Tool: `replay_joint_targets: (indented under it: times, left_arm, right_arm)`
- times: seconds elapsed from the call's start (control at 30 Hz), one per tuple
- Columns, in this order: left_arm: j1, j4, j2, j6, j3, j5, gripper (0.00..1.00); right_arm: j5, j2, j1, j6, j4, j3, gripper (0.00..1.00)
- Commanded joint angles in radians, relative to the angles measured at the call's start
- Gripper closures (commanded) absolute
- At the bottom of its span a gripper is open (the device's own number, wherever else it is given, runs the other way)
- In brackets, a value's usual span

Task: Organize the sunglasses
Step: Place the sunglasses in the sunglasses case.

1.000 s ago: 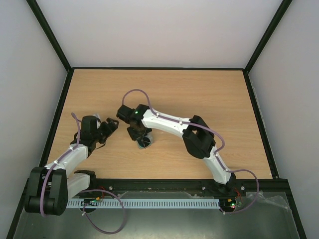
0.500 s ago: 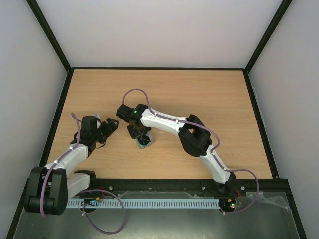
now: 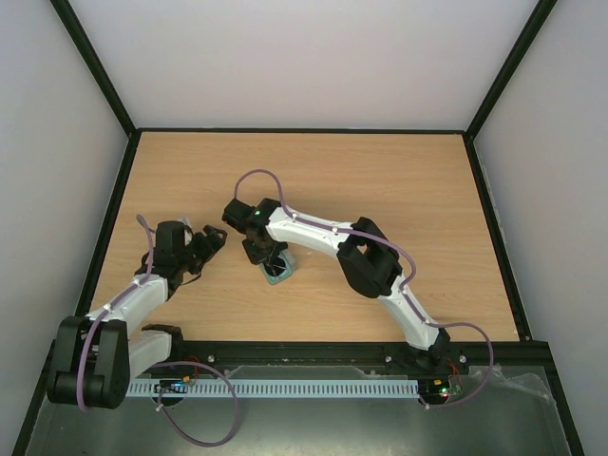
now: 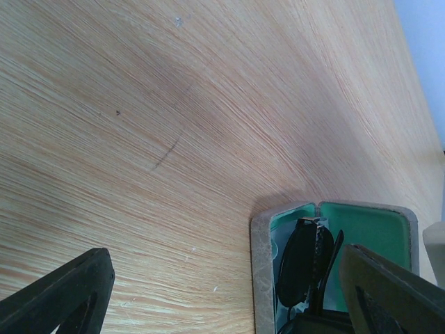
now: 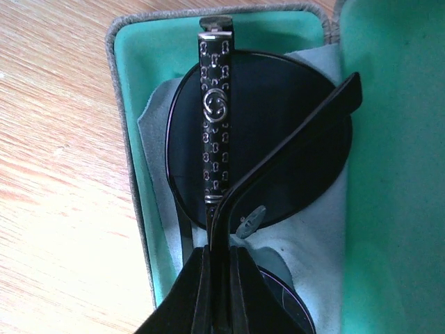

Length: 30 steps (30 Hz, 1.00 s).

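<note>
Right hand (image 5: 220,292) reaches left, pinched closed; left hand (image 3: 213,239) gapes wide.

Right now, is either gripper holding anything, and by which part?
The right gripper pinches the sunglasses by a folded temple arm, over the open case. The left gripper is open and holds nothing.

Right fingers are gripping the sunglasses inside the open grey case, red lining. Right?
No: the lining is green, not red, as the right wrist view shows. Otherwise correct: the right fingers grip the sunglasses inside the open grey case.
</note>
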Motion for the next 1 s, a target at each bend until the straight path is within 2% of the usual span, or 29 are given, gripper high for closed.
replay_joint_targets:
  times: [0.0,0.63,0.97]
  left_arm:
    - [0.007,0.019,0.012,0.011,-0.016,0.018,0.09]
    - [0.004,0.04,0.025,0.007,-0.027,0.02,0.09]
    - [0.004,0.034,0.024,0.01,-0.019,0.018,0.09]
  right_arm:
    - [0.002,0.028,0.003,-0.006,-0.023,0.023,0.99]
    - [-0.003,0.037,0.036,-0.096,-0.037,0.037,0.98]
    - [0.024,0.019,0.036,-0.096,-0.072,0.07,0.85]
